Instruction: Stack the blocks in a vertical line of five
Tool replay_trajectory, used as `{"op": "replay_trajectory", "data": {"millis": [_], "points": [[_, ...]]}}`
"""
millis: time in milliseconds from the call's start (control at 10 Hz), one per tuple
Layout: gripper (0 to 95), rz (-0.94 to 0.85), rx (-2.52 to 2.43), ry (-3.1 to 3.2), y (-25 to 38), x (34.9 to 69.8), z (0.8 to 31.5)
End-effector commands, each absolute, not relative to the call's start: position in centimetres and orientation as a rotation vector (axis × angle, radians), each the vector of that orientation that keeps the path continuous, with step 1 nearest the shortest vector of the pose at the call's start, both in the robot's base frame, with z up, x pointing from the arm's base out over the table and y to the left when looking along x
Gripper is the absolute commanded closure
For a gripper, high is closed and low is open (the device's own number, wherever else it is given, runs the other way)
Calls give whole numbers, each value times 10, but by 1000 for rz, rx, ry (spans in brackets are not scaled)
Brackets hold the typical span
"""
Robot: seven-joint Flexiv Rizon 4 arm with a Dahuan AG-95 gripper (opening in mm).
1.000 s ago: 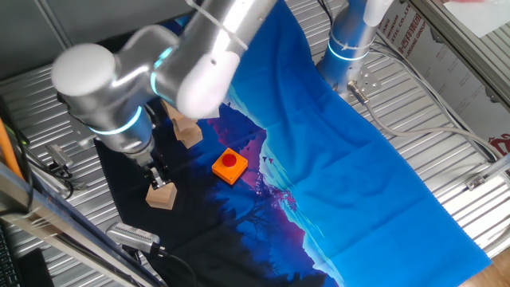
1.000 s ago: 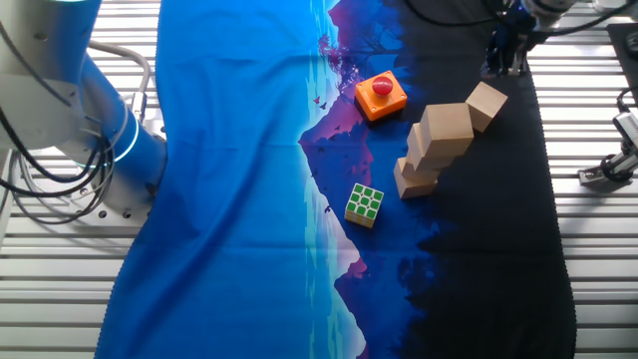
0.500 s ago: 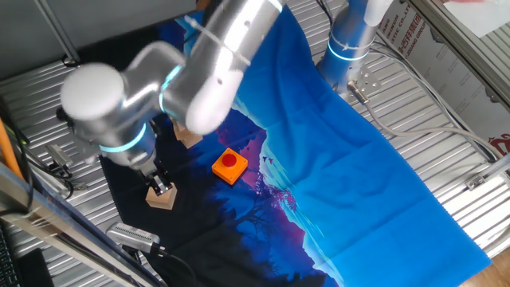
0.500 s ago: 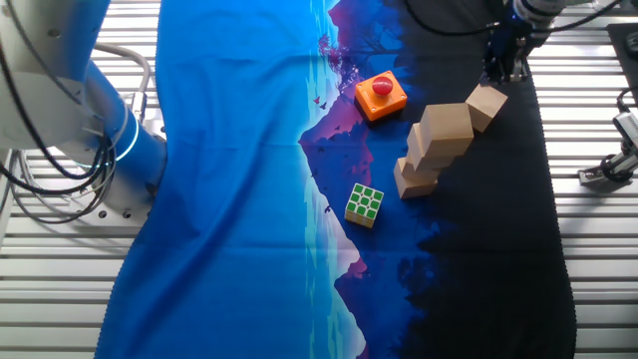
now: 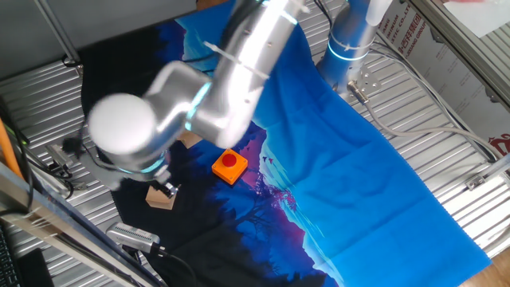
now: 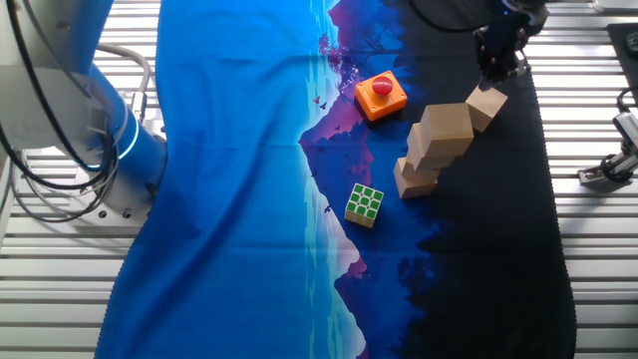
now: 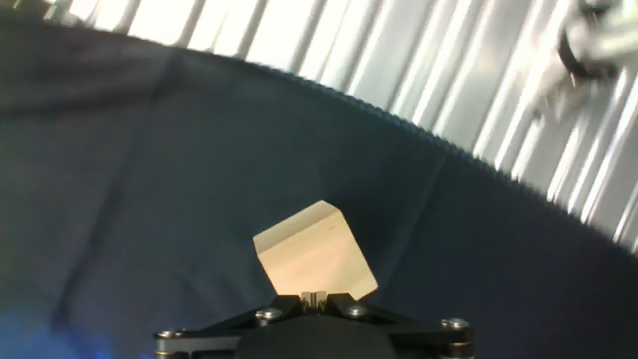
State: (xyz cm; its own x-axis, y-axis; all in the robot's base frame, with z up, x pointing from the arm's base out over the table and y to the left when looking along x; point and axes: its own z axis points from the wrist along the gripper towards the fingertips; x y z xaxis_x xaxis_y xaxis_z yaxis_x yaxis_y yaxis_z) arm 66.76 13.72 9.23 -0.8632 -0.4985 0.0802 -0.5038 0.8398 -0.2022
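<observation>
A loose tan block (image 7: 315, 251) lies on the black part of the cloth just beyond my gripper (image 7: 314, 297), whose fingertips are pressed together with nothing between them. This block (image 6: 485, 107) sits right of a leaning pile of three blocks (image 6: 439, 150), and my gripper (image 6: 498, 62) hovers just behind it. In one fixed view the gripper (image 5: 167, 188) is right over the lone block (image 5: 160, 199). My arm hides most of the pile there; one block (image 5: 190, 142) peeks out.
An orange square with a red button (image 6: 380, 95) lies left of the pile, and a green-and-white puzzle cube (image 6: 364, 204) nearer the front. The blue-and-black cloth (image 6: 239, 199) covers a ribbed metal table (image 6: 598, 249). A clamp (image 6: 610, 170) sits at the right edge.
My arm has swung over and the gripper has drawn closer to the loose block. The blocks have not moved.
</observation>
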Motion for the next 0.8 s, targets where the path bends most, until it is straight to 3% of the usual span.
{"op": "replay_trajectory", "data": {"millis": [100,200,400,800], "points": [[950,307,937,-3007,136,669,91],[380,283,935,-3016,136,669,91],[0,225,897,-3045,134,670,90],[0,190,806,-3083,134,670,90]]}}
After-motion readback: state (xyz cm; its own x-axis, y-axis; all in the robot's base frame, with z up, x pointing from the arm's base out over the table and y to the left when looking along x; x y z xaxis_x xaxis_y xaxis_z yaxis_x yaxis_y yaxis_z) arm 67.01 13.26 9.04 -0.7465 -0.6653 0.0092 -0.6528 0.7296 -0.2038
